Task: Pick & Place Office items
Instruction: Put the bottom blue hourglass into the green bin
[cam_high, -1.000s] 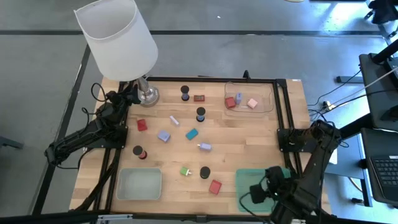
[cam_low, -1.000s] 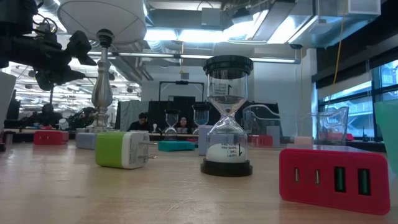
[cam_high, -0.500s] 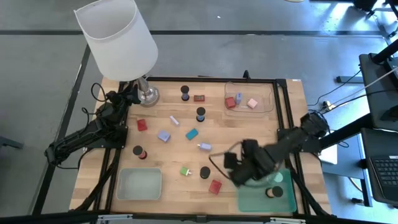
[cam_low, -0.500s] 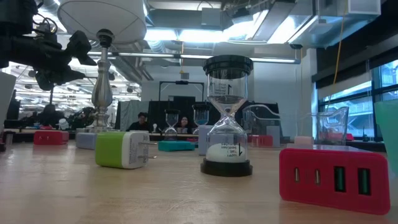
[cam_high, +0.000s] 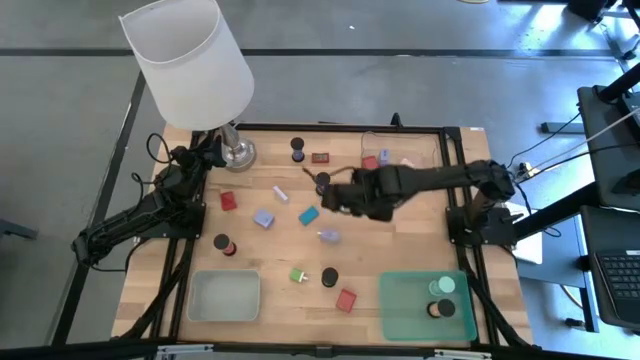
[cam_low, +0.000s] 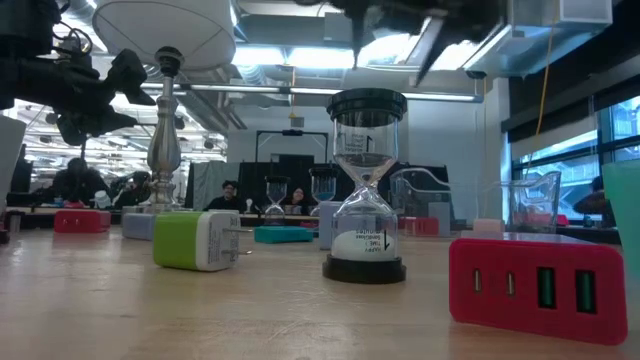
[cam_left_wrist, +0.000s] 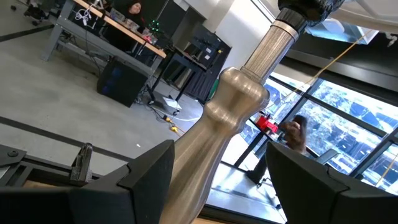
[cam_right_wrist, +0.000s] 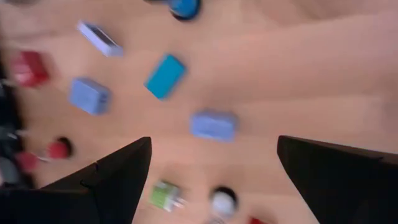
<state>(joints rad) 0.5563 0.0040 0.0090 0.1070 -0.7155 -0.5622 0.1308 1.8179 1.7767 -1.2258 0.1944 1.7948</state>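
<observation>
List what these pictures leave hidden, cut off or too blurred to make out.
- Clear tray, high view: the right arm crosses it, hiding part of its contents.
- Right hand, high view: dark against its own arm, fingertips hard to separate.
- Lamp, left wrist view: only the stem shows; shade and base cut off.
- Blue block, right wrist view: motion blur hides details.
- Green tray, low view: only part shows at the right edge; the rest cut off.

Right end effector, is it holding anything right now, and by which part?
Nothing. The right end effector is open and empty above the table's middle.
</observation>
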